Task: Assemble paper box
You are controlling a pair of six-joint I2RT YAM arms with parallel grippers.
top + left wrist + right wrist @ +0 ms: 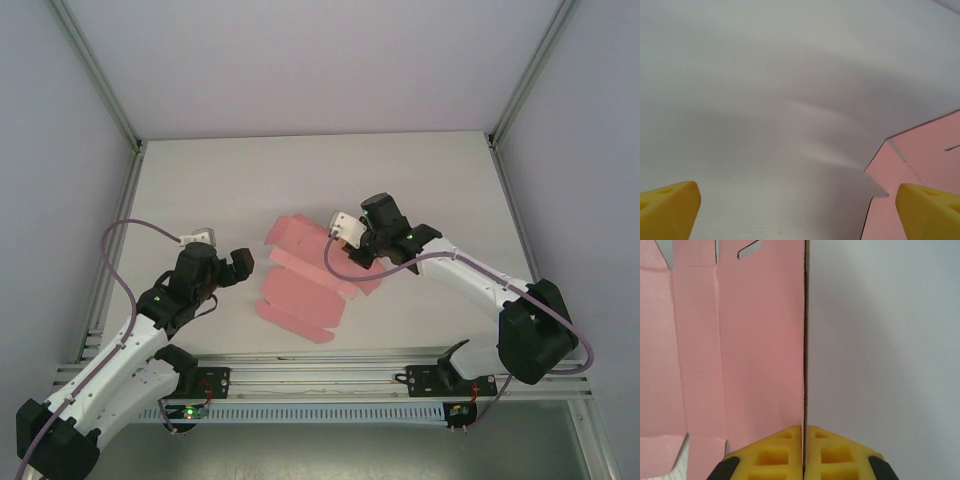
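The pink paper box (pixel 305 285), a flat die-cut sheet lying mid-surface (pixel 200 190), looks light, floppy and best pinched by a flap edge, where the right hand (pixel 804 440) sits clenched, the left hand (pixel 797 192) released alongside.

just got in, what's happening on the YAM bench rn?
The two arms are working on a pink paper box, which is a die-cut sheet lying opened out on the table, not yet box-shaped. The right tool is shut at the sheet's right edge and appears to pinch the card there. The left tool is wide open just left of the sheet, holding nothing.
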